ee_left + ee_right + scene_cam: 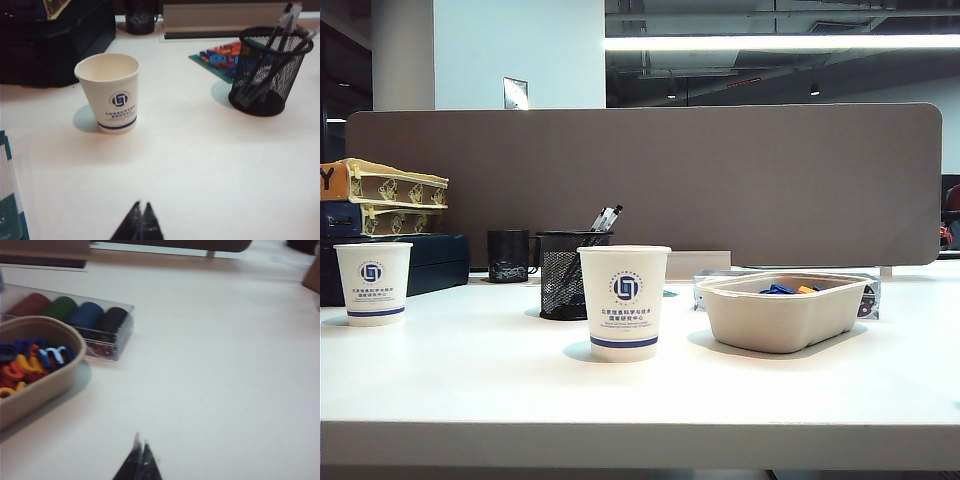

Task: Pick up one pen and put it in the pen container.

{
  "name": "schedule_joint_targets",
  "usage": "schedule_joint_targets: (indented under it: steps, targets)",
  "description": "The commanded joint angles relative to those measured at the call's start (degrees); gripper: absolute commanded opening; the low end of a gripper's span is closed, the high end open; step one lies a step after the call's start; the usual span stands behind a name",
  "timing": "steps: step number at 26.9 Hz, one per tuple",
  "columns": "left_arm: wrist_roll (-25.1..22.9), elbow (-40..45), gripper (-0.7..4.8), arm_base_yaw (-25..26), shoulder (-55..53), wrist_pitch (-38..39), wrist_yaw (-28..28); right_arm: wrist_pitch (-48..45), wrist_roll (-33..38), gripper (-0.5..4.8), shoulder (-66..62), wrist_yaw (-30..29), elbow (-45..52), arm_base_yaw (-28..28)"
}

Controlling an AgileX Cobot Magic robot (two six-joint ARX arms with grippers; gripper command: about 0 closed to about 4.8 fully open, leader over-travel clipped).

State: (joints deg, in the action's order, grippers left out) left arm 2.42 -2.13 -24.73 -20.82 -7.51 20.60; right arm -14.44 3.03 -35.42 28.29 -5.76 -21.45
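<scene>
The pen container (563,280), a black wire-mesh cup, stands on the white table behind the middle paper cup. Pens (607,216) lean inside it, their tops sticking out above the rim. In the left wrist view the pen container (265,75) holds a grey-clear pen (286,19) leaning with others. My left gripper (141,205) is shut and empty over bare table, well short of the container. My right gripper (140,440) is also shut and empty over bare table. Neither gripper shows in the exterior view.
Two white paper cups (624,300) (373,282) stand on the table, one near my left gripper (110,92). A beige bowl (785,315) of coloured letters (30,365) sits right, with a clear box (85,322) behind. A glossy black cup (508,255) and dark boxes (50,45) stand at the back left.
</scene>
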Motion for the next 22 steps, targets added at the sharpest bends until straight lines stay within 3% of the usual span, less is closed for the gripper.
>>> schedule_joint_targets:
  steps: [1, 7, 22]
  targets:
    - [0.2, 0.6, -0.06, 0.0, 0.1, -2.9, 0.2, -5.2, 0.2, -0.01, 0.0, 1.8, 1.6, 0.0]
    - [0.2, 0.9, -0.06, 0.1, 0.1, -3.1, 0.2, -9.0, 0.1, -0.01, 0.0, 1.8, 3.6, 0.0]
    - [0.9, 1.7, -0.06, 0.0, 0.1, -3.0, 2.2, -8.0, -0.1, -0.01, 0.0, 1.8, 5.2, 0.0]
